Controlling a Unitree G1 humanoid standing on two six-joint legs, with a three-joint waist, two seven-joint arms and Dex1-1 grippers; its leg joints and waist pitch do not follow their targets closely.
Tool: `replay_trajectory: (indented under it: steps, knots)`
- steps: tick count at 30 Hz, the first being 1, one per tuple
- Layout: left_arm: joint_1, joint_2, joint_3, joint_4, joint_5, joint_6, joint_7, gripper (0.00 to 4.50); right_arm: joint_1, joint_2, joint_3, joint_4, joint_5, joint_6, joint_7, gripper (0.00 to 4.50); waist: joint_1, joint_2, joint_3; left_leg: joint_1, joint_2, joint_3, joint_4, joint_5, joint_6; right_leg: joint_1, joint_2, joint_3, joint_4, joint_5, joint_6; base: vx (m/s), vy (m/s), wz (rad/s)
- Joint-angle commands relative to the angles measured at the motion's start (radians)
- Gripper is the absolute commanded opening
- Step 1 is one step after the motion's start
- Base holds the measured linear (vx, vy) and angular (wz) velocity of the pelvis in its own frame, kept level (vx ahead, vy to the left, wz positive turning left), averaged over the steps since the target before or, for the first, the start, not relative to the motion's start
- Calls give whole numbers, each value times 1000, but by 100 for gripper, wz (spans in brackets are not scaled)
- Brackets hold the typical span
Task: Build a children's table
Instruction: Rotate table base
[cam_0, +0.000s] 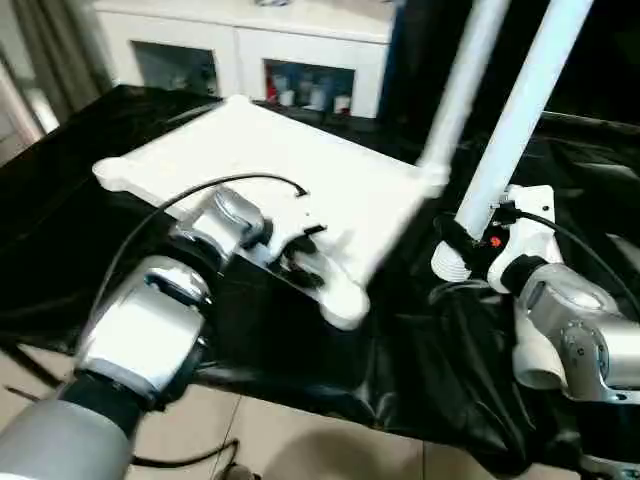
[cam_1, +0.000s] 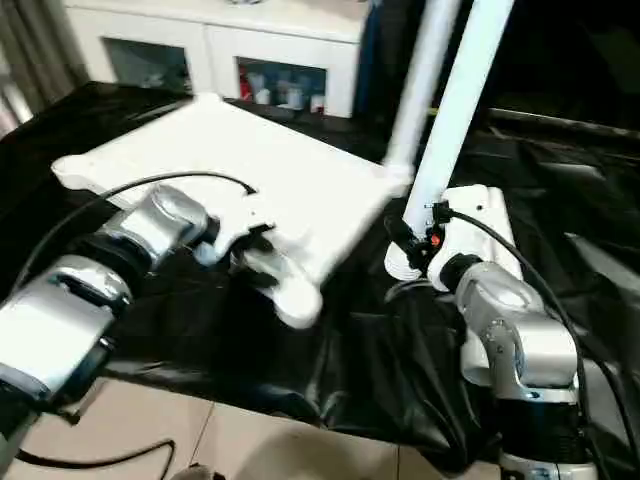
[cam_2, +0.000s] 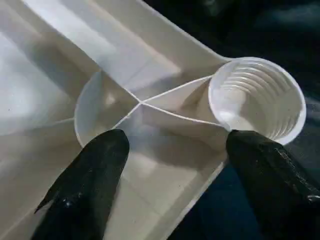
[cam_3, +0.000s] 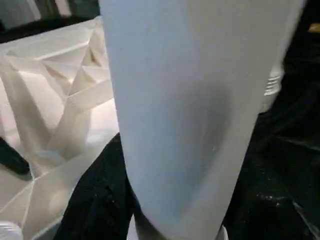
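Two grippers are at work, and the right gripper (cam_1: 415, 240) is the one that matters: its black fingers are closed around a white leg (cam_0: 520, 115) low down, near the threaded end (cam_0: 452, 262), holding it nearly upright with a lean, long axis running up and away out of view. A second leg (cam_1: 420, 75) already stands in the far right corner of the top (cam_0: 290, 170), just behind the held one.

The left gripper (cam_2: 170, 165) hangs over the near right corner of the top, fingers (cam_2: 95, 175) spread wide and gripping nothing, one to each side of the ribbed corner. Right ahead of it sits the empty socket (cam_2: 257, 97), round and threaded inside, mouth facing up.

The top lies underside up, tilted, on a black sheet (cam_0: 420, 370) over the bench, with a white cabinet (cam_0: 250, 45) behind.

What the next move seems to turn on: the empty socket lies to the left of the held leg's threaded end, near it but apart. I'd judge the right arm has to carry the leg across to that socket and stand it square to the mouth, while the left, being nearest, steadies the corner.
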Motion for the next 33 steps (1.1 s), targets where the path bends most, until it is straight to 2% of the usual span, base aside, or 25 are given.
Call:
replay_trajectory:
  steps: [1,3,5,7,10,14,17,19,20,24,25,30,32,33]
  knots:
    - [-17,19,20,-61,-12,-79,20,379,-21,-30,2,10,0,-28,37,192,3,-14,-75,19,-29,21,-60,-178,29,62,-23,16,-59,-63,-258,0,0,0]
    - [-23,37,20,-79,-5,-109,15,379,-21,-38,6,15,3,-34,57,192,4,-17,-74,20,-27,22,-61,-192,27,61,-24,17,-61,-85,-251,0,0,0]
    - [-26,61,13,-98,4,-107,-42,379,-19,-45,9,19,8,-39,77,192,5,-16,-72,20,-28,23,-63,-206,23,58,-25,16,-64,-128,-238,0,0,0]
    - [-20,115,-26,-135,38,-113,-151,379,-13,-55,18,17,16,-42,114,192,6,-16,-69,20,-28,22,-66,-210,15,57,-25,16,-66,-161,-226,0,0,0]
    - [-12,138,-51,-146,67,-141,-166,379,-7,-60,22,15,19,-48,133,191,4,-16,-69,21,-26,21,-67,-222,7,54,-25,17,-66,-179,-217,0,0,0]
    - [19,121,-72,-122,111,-251,-68,379,-32,-48,13,48,21,-64,126,191,7,-13,-71,22,-25,22,-66,-224,4,52,-25,17,-64,-152,-225,0,0,0]
    - [31,94,-61,-105,109,-250,-5,379,-40,-42,17,56,16,-72,123,191,12,-14,-74,20,-25,22,-63,-201,7,55,-24,17,-57,-108,-237,0,0,0]
    - [43,56,-46,-83,110,-235,95,379,-51,-40,18,73,0,-86,120,191,13,-16,-75,20,-26,23,-61,-194,9,56,-24,17,-57,-102,-236,0,0,0]
    - [49,54,-58,-81,127,-250,125,344,-50,-43,19,71,-3,-86,125,191,14,-19,-74,19,-26,23,-62,-194,13,56,-25,17,-59,-108,-232,0,0,0]
    - [50,57,-81,-63,163,-264,144,341,-52,-48,26,71,-6,-86,131,191,11,-20,-73,19,-27,22,-63,-197,14,55,-24,17,-64,-143,-213,0,0,0]
    - [51,55,-80,-53,163,-247,122,313,-52,-50,28,72,-6,-87,133,191,10,-21,-72,18,-28,22,-64,-199,10,55,-24,17,-66,-163,-205,0,0,0]
    - [48,52,-77,-31,156,-168,54,295,-52,-52,36,79,-16,-94,138,191,8,-23,-71,20,-27,23,-65,-203,9,51,-25,17,-66,-169,-212,0,0,0]
    - [46,51,-72,-24,154,-147,53,266,-54,-49,39,84,-18,-96,139,191,9,-21,-71,21,-25,22,-66,-205,9,50,-26,17,-66,-167,-217,0,0,0]
    - [45,50,-68,-22,152,-131,56,257,-53,-48,41,83,-19,-96,140,191,10,-28,-71,19,-25,22,-66,-204,10,52,-26,16,-63,-164,-220,0,0,0]
